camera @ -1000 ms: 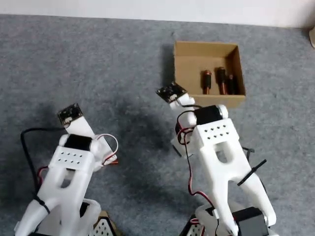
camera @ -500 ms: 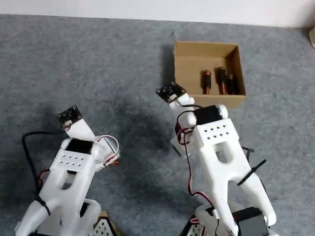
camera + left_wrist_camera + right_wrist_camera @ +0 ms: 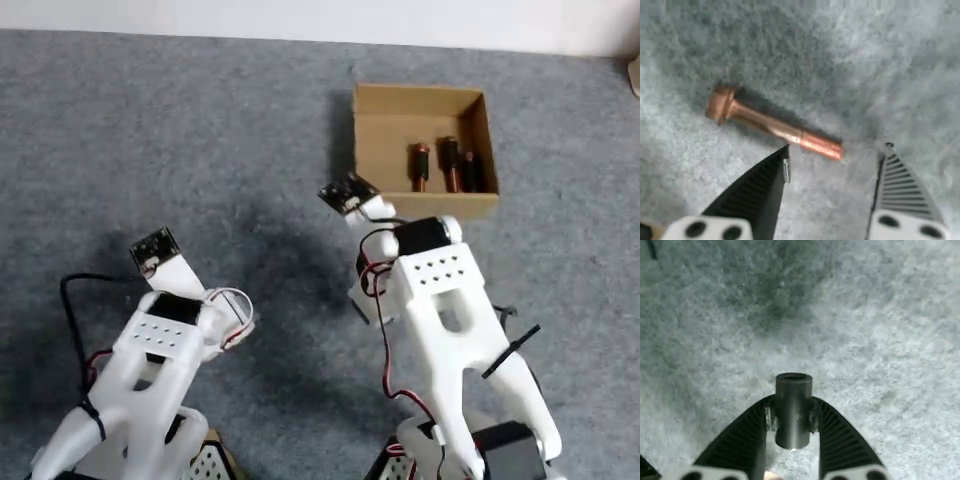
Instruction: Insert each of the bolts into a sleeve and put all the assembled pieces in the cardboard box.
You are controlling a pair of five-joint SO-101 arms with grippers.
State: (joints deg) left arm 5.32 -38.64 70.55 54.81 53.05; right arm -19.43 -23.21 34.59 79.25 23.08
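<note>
Backward drift of the left arm (image 3: 160, 340) leaves the bolt (image 3: 772, 127) just ahead of the spread left hand (image 3: 837, 149), long axis crosswise to its gap, threaded end nearest; right hand (image 3: 792, 409) pinches the sleeve (image 3: 794, 390), farther off.

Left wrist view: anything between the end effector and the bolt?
No. The left wrist view shows bare grey carpet between the open left end effector and the bolt, which lies flat just ahead of it.
</note>
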